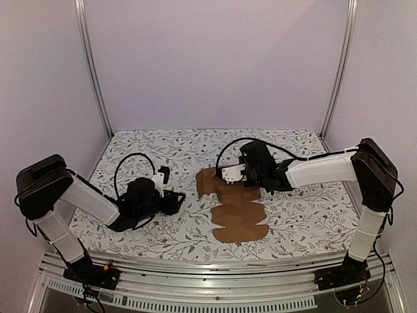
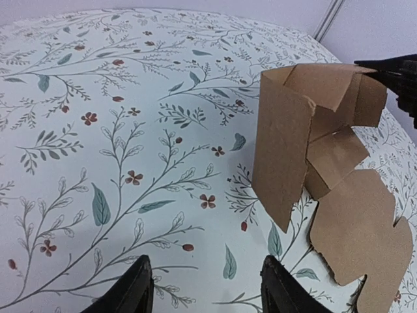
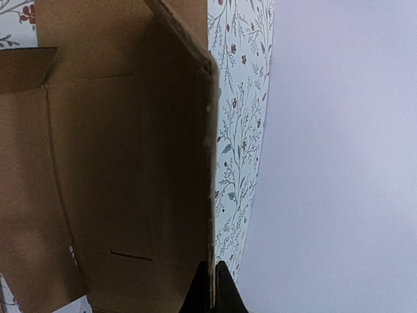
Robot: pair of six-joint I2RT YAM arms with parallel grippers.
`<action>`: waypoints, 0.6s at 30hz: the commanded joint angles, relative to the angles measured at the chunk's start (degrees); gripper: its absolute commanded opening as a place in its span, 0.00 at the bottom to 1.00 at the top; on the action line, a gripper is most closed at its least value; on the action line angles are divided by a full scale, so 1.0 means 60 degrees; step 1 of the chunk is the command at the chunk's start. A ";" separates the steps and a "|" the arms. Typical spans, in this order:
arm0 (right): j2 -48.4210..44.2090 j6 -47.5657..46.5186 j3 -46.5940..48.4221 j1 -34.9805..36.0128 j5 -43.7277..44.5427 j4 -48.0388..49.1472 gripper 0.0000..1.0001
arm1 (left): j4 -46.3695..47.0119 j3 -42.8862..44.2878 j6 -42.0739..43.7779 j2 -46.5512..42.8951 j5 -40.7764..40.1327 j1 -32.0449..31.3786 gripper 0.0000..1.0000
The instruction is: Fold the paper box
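Observation:
The paper box (image 1: 234,205) is a brown cardboard sheet, partly raised at its far end and flat on the table at its near end. In the left wrist view the paper box (image 2: 306,130) stands up at the upper right, with a flat panel trailing toward the lower right. My left gripper (image 1: 177,199) sits low on the table left of the box, open and apart from it; its gripper (image 2: 205,290) frames only tablecloth. My right gripper (image 1: 242,175) is shut on a raised panel at the far end. That panel of the paper box (image 3: 130,163) runs edge-on between the right gripper (image 3: 213,287).
A floral tablecloth (image 1: 163,150) covers the table. Metal posts (image 1: 91,65) stand at the back corners against plain walls. A metal rail (image 1: 215,277) runs along the near edge between the arm bases.

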 commanded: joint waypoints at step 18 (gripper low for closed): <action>-0.1180 -0.2772 -0.4404 0.0792 0.0021 0.7969 0.00 | 0.2486 0.2282 0.0915 0.3021 0.4080 0.0372 0.61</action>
